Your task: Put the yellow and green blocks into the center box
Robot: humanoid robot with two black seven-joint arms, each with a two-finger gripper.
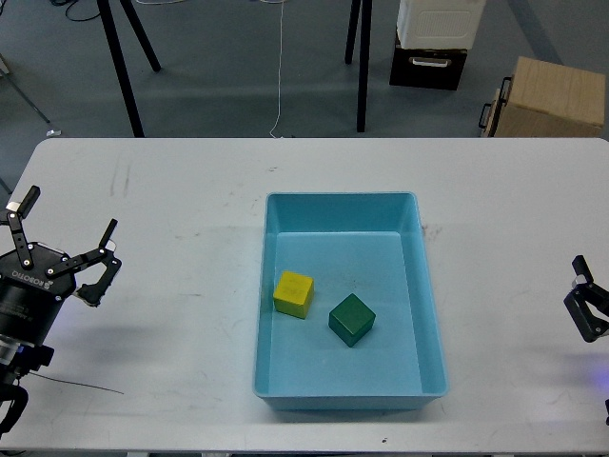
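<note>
A light blue box (pixel 341 199) stands in the middle of the white table. A yellow block (pixel 293 293) and a green block (pixel 351 319) lie inside it on the floor, side by side and a little apart. My left gripper (pixel 65 228) is over the table's left edge, well left of the box, with its fingers (pixel 107 234) spread wide and nothing between them. My right gripper (pixel 586 308) shows only small and dark at the right edge, away from the box, and its fingers cannot be told apart.
The white table (pixel 171 190) spans the view. Beyond its far edge, on the floor, stand black stand legs (pixel 361 67), a black and white case (pixel 433 43) and a wooden cabinet (pixel 547 97). A thin wire (pixel 86 387) sticks out from my left arm at the front left.
</note>
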